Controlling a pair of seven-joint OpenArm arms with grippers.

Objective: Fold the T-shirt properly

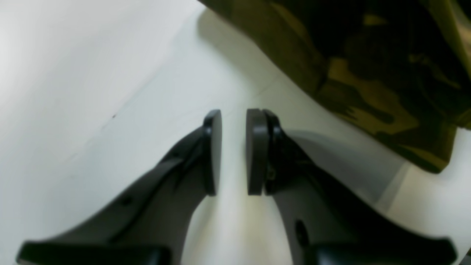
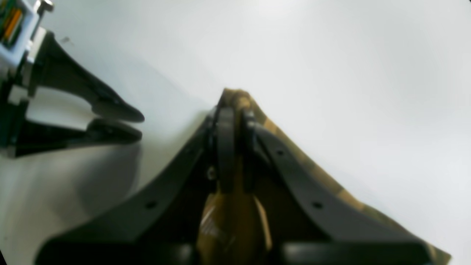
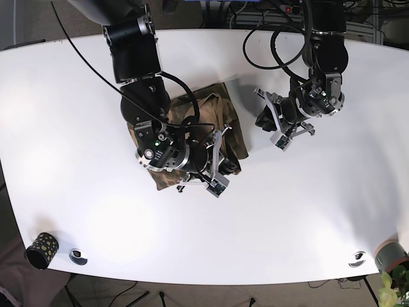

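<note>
a camouflage t-shirt (image 3: 214, 121) lies bunched near the middle of the white table (image 3: 77, 141), much of it hidden under the arm on the base view's left, so its full outline cannot be read. the right gripper (image 2: 235, 110) is clamped on a fold of the cloth: in its wrist view a tan and green ridge of fabric rises between the closed pads (image 2: 225, 147) and trails off toward the lower right corner, where the frame cuts it. that view is soft and blurred, and the cloth's pattern is hard to make out. the left gripper (image 1: 234, 151) hovers over bare table just beside the shirt's edge, its two dark pads (image 1: 213, 151) parted with a clear strip of white between them and nothing held. in its wrist view only a dark corner of the shirt shows at upper right, cropped by the frame. in the base view a small patterned cup (image 3: 41, 249) stands at the table's lower left edge, well apart from the shirt.
</note>
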